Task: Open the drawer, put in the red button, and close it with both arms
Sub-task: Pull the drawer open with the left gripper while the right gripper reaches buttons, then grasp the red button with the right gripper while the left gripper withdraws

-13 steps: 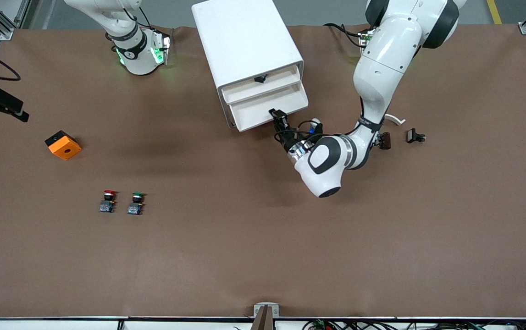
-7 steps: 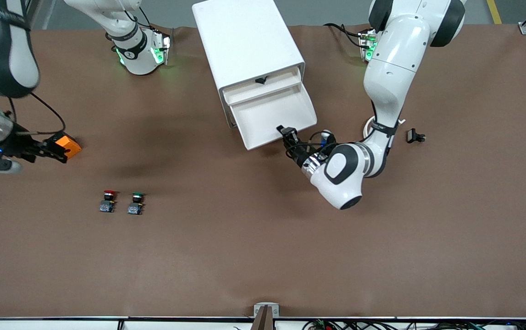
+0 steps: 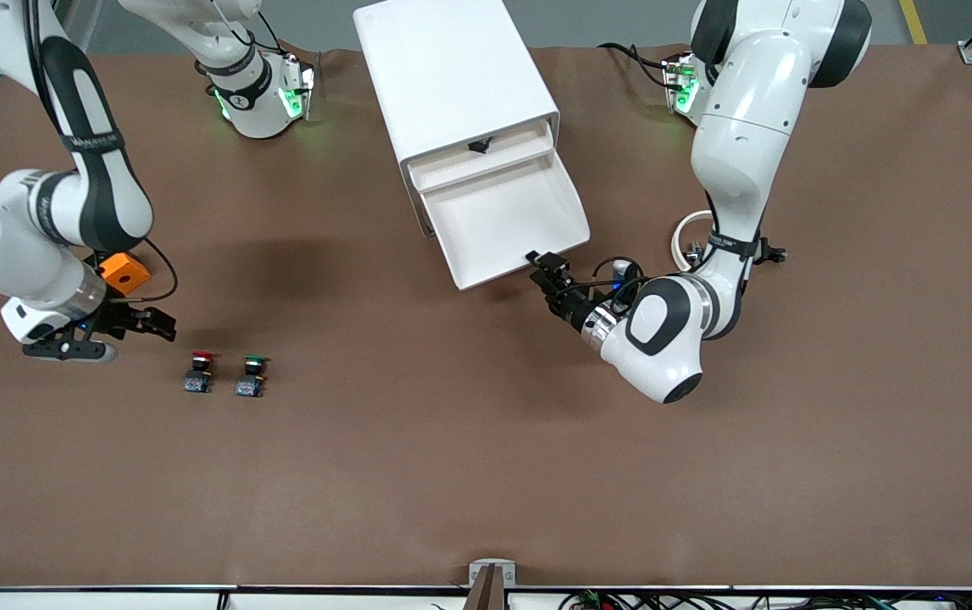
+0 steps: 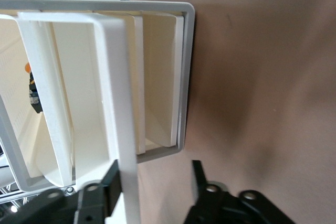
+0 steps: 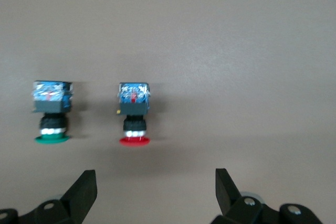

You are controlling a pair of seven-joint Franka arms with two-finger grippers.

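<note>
The white cabinet point(image 3: 452, 76) has its second drawer point(image 3: 502, 212) pulled far out and nothing shows inside it. My left gripper point(image 3: 547, 266) is at the drawer's front lip. In the left wrist view the left gripper point(image 4: 155, 170) is open, with one finger against the front wall point(image 4: 118, 103) and the other well clear. The red button point(image 3: 200, 370) stands on the table beside the green button point(image 3: 252, 375). My right gripper point(image 3: 162, 325) hangs open just beside the red button. In the right wrist view the red button point(image 5: 134, 114) lies ahead of the open right gripper point(image 5: 153, 184).
An orange block point(image 3: 126, 273) sits under the right arm's forearm. A white ring point(image 3: 687, 234) and a small black part point(image 3: 769, 252) lie by the left arm. The top drawer point(image 3: 486, 157) is slightly out, with a small black object inside it.
My left gripper has drawn the second drawer further out toward the front camera. My right arm has swung in from the table's end, past the orange block, to just beside the red button.
</note>
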